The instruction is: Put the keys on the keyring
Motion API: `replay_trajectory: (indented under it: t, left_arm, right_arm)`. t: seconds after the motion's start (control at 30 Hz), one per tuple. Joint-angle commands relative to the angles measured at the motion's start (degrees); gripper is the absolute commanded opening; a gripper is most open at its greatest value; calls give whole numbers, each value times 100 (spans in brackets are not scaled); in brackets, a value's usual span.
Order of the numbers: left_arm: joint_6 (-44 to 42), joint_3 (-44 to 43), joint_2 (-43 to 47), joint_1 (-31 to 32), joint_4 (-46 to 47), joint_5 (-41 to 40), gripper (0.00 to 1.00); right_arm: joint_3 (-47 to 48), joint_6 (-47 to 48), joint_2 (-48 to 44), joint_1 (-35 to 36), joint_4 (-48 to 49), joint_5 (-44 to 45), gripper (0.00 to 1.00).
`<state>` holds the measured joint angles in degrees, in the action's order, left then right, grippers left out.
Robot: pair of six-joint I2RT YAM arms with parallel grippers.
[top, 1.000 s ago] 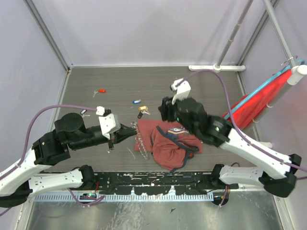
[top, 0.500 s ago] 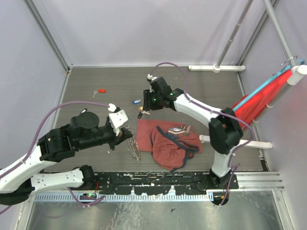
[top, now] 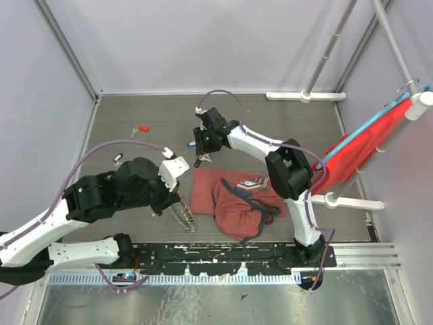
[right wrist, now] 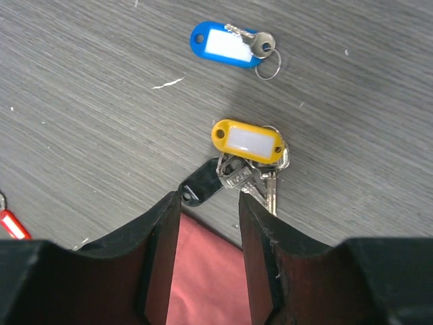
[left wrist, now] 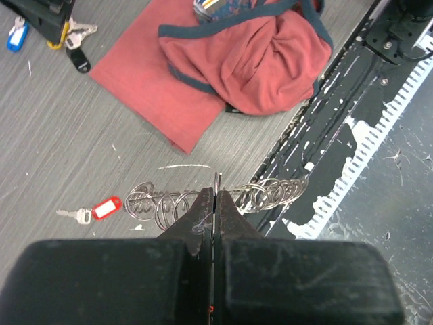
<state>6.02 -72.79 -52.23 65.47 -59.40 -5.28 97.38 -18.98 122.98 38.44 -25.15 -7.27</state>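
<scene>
The table [top: 284, 135] has a dark grey, wood-grain top. A dark-red cloth bag [top: 233, 203] lies crumpled on it toward the near edge. The yellow-tagged key [right wrist: 247, 142] and black-tagged key [right wrist: 201, 183] lie bunched together just beside the bag's far corner. The blue-tagged key [right wrist: 226, 44] lies near them, farther back. A red-tagged key [top: 142, 128] lies well apart at far left. A second red-tagged key [left wrist: 105, 208] lies left of the bag.

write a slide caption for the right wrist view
Open right gripper poised over the yellow-tagged keys, with a blue-tagged key lying beyond.
</scene>
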Motion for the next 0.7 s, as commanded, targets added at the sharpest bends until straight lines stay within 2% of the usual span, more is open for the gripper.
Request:
replay_trajectory:
  t: [0.0, 0.07, 0.23, 0.4, 0.53, 0.67]
  left_arm:
    - [729, -178, -168, 19, -160, -544, 0]
    - [1043, -35, -206, 10, -186, -715, 0]
    - [1432, 270, -151, -28, -7, -474, 0]
    - [1484, 786, 423, -38, 613, -544, 0]
    - [1664, 823, 609, -50, 274, -979, 0]
    - [1707, 763, 622, -52, 61, -1028, 0]
  right_arm:
    - [402, 311, -55, -31, -75, 181, 45]
    - [469, 373, -10, -29, -140, 182, 45]
    - [534, 477, 102, -30, -258, 146, 41]
    - [616, 542, 263, -25, -332, -57, 39]
    - [706, 562, 390, -21, -386, -158, 37]
    - [777, 579, 491, 15, -408, -180, 36]
